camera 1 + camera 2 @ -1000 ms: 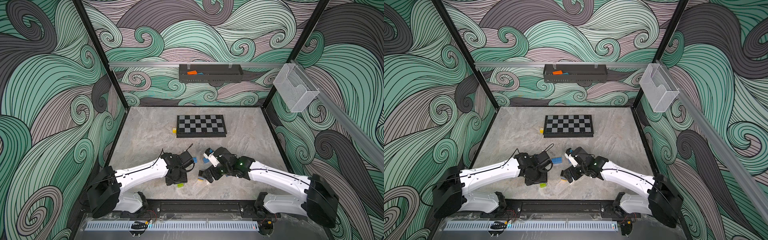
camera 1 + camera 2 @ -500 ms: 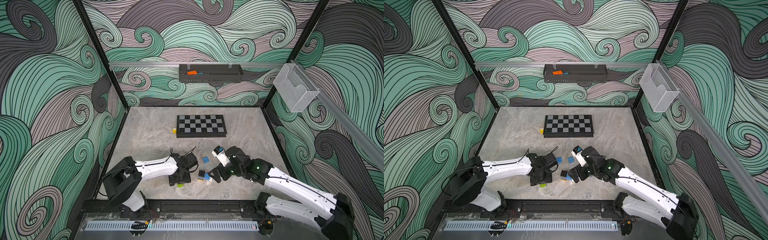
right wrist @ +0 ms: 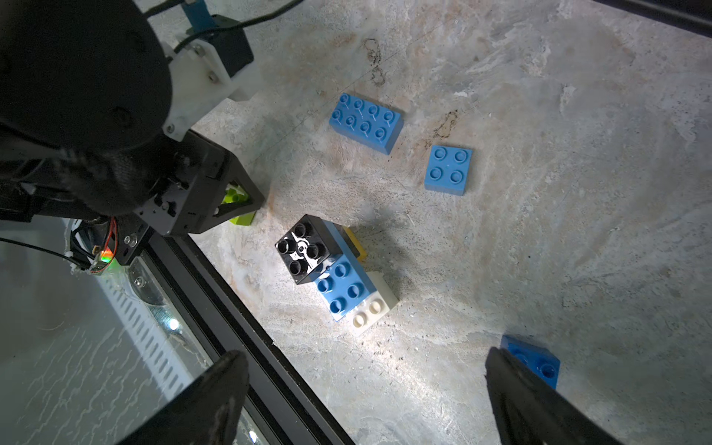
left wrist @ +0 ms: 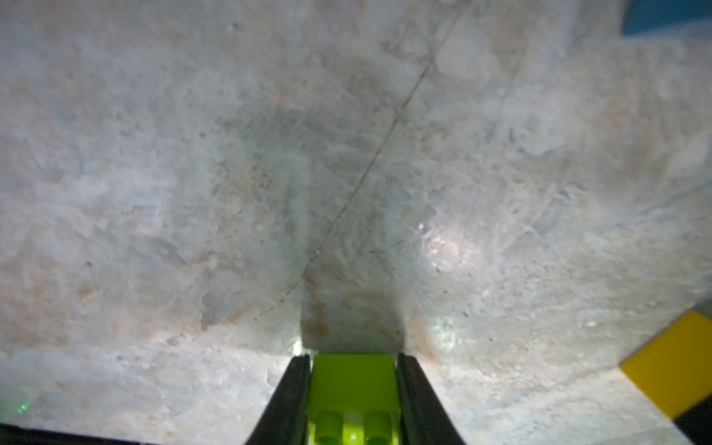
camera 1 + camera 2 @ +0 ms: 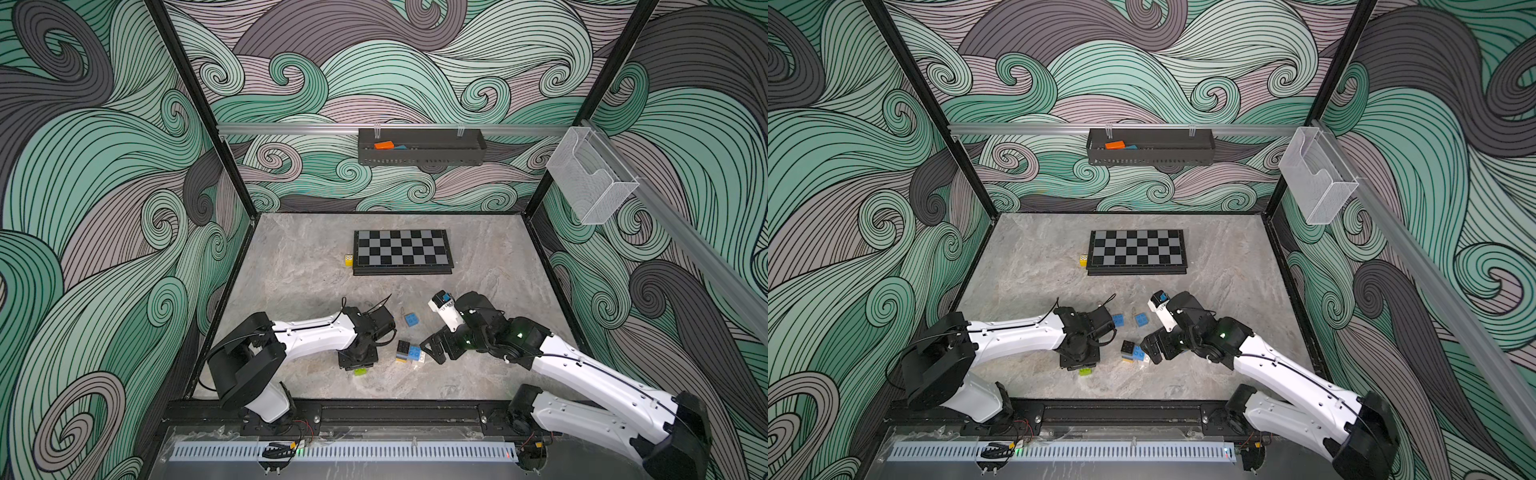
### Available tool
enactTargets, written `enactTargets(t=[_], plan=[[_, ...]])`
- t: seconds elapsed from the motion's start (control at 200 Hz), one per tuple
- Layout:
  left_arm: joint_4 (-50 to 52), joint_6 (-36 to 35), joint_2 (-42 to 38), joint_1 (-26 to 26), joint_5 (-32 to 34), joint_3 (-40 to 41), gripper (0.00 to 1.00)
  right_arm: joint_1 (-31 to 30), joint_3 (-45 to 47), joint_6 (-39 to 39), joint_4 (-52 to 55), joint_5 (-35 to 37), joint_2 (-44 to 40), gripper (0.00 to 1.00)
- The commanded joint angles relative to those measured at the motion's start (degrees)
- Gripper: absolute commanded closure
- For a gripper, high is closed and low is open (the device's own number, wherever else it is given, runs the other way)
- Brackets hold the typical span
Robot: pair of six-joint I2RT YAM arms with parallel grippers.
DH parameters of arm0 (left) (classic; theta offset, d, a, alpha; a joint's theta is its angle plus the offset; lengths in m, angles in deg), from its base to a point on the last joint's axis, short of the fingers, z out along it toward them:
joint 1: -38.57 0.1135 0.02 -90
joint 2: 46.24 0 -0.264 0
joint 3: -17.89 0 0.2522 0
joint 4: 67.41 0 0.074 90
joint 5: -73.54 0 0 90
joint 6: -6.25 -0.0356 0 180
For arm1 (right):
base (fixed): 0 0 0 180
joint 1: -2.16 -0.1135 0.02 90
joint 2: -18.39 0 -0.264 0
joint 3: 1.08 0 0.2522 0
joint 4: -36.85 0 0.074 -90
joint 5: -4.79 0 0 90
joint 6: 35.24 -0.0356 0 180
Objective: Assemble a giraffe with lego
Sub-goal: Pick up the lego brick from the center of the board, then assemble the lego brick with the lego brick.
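Lime-green plastic: one small studded lime-green brick (image 4: 352,397), pinched across its sides by the pressed-in fingers of the left gripper (image 4: 352,358), low at the table (image 5: 478,257) near its front edge. Whether it has left the surface cannot be told. Just beside it, toward the right arm, stands the part-built giraffe (image 5: 411,352): a black brick (image 3: 302,248) seated on one end of a long blue brick (image 3: 343,287), which rests on a yellow brick (image 3: 356,246) and a white brick (image 3: 375,308) as legs. Loose stock farther back: a second long blue brick (image 3: 366,123), a square blue brick (image 3: 447,169), and another blue brick (image 3: 539,364) partly hidden behind one right finger. The right gripper (image 3: 364,358) is empty, jaws spread wide, poised near the figure on the white-leg side. Non-task items, well apart: a chessboard (image 5: 401,251) with a yellow dotted die (image 5: 348,260) at its corner, a wall tray (image 5: 457,156) holding an orange block (image 5: 383,145), and a clear holder (image 5: 590,183) on the side rail. Step in hand, by judgement: the neck piece is being picked up, with body, legs and the first neck brick already joined. The next move calls for lifting the green brick level, squaring it over the black studs and pressing straight down, probably while the right gripper braces the body so that the legs do not tip or skid.
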Motion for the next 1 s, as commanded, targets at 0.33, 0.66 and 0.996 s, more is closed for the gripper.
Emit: enactTargets(t=[0.33, 0.66, 0.996], plan=[[20.9, -13.5, -0.3, 0.3, 6.4, -22.7, 1.0, 1.1, -0.5, -2.0, 3.5, 4.5, -4.8, 0.01], [24.0, -24.1, 10.7, 0.3, 0.6, -41.3, 1.0, 1.2, -2.3, -4.6, 9.8, 6.0, -11.0, 0.01], [21.4, -27.0, 15.4, -0.5, -6.1, -42.0, 1.0, 1.2, -2.8, -9.2, 14.3, 8.7, -13.8, 0.01]])
